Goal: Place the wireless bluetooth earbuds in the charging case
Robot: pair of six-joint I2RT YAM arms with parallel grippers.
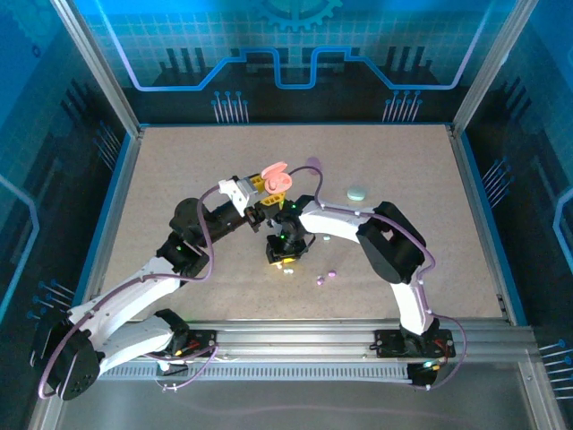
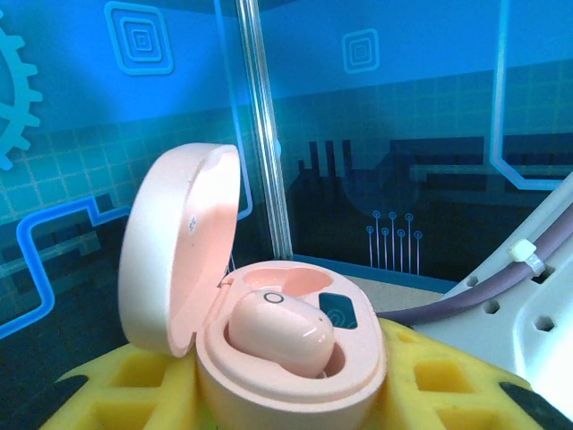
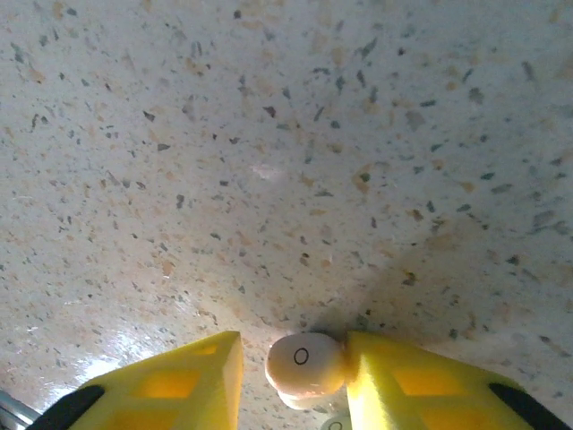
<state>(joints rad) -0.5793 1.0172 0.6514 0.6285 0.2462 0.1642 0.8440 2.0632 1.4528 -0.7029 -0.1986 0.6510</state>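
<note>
**Pink case aloft, a cream bud on the speckled top**

We are looking at a pale table (image 1: 179, 179), beige with dark and tan flecks, which is catching a soft glare close to the right wrist camera. Blue-lit walls (image 1: 295, 54) printed with circuit lines and a gear shape are closing it in at the back and sides. A metal post (image 2: 260, 116) is rising behind the left arm's load. A slotted rail (image 1: 295, 336) is running along the near edge under both bases.

The left gripper (image 2: 291, 408) is clamping the pink charging case (image 2: 295, 367) between its yellow fingers, raised over the middle of the table. The lid is standing open and a pink earbud (image 2: 279, 331) is sitting in one well. The flat face beside the wells is showing a dark patch.

The right gripper (image 3: 295, 340) is pointing down at the table on the near side of the case. A cream earbud (image 3: 304, 363) is lying between its fingers and touching one of them. A sliver of table is showing at the other, so we are reading the jaws as slightly apart, not pinching.

A mint case (image 1: 357, 193) is resting further back on the right. Two purple earbuds (image 1: 333, 271) are lying close together, right of the right gripper.
</note>
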